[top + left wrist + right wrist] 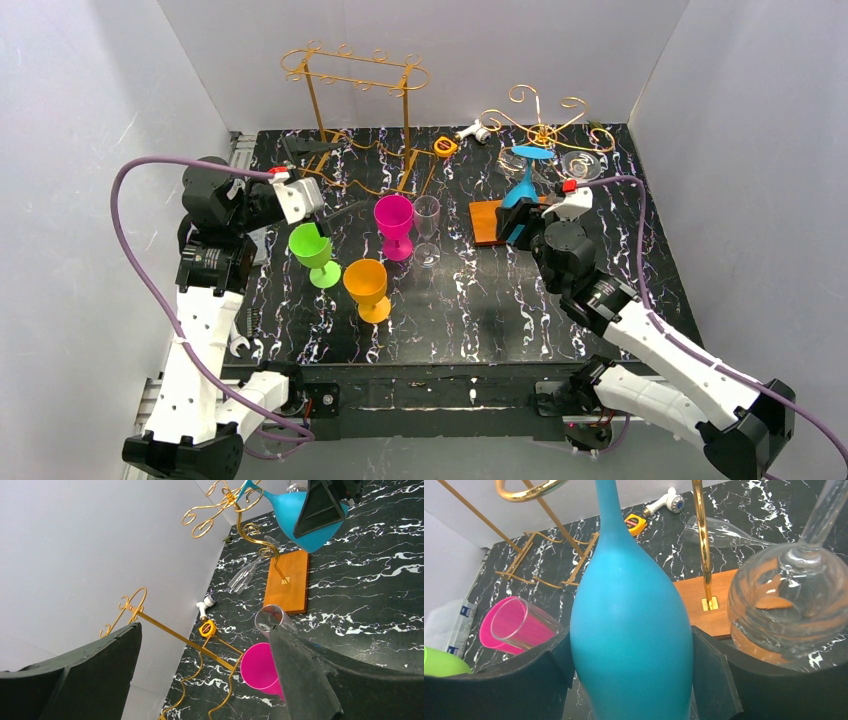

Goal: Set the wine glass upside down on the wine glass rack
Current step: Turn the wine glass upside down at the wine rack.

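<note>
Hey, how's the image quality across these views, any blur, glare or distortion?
Top external: even light, sharp, little glare on the table. Left wrist: tilted view, its dark fingers loom. Right wrist: the blue wine glass fills the frame; the clear glass warps the wooden base behind it.

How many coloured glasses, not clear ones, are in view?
4. The green glass, orange glass and pink glass stand left of centre; the blue glass is upside down in the right gripper. None seems hidden.
</note>
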You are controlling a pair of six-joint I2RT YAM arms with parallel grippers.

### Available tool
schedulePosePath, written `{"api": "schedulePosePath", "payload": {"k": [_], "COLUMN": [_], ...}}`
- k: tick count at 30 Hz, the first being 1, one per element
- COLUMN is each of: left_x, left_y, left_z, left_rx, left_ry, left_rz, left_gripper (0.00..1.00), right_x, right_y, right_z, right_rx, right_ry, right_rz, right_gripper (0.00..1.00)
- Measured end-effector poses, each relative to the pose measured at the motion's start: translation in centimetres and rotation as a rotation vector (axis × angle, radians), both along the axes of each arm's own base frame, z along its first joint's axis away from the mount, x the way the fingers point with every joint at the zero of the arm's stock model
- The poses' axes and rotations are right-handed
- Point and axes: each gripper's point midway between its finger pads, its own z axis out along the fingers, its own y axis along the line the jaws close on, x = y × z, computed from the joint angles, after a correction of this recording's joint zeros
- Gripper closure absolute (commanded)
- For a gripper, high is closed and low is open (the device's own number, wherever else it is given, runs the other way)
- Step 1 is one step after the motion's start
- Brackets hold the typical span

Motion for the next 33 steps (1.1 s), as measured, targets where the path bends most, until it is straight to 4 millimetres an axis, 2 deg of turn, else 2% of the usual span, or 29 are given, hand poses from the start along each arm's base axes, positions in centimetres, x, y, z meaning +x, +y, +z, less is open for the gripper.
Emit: {"api": "schedulePosePath", "payload": {"k": [6,18,26,33], "left_x": [0.1,0.1,0.1,0.1], "left_y": [0.1,0.2,0.2,0.2], "left_z": [-0.1,-0.6,-0.9,-1.2], "left_rx": [0.005,0.014,0.022,0.026], "left_ry": [-0.007,-0.001,0.002,0.012], "left_rz": [0.006,0.010,0.011,0.012], "left_gripper": [0.02,0.02,0.02,0.02], "right_x": [0.7,2.1,2.7,2.2], "right_y": [0.5,1.1,3.7,4.1], "right_z": [0.1,-0.8,-0.4,0.2], "right_rx": [0.032,0.018,-0.024,-0.046], "right_ry": [-0.006,0.011,0.006,-0.020], "right_rz": [0.009,0.047,0.175,0.227], "right_gripper": [0.37,0.40,0.46,0.47]}}
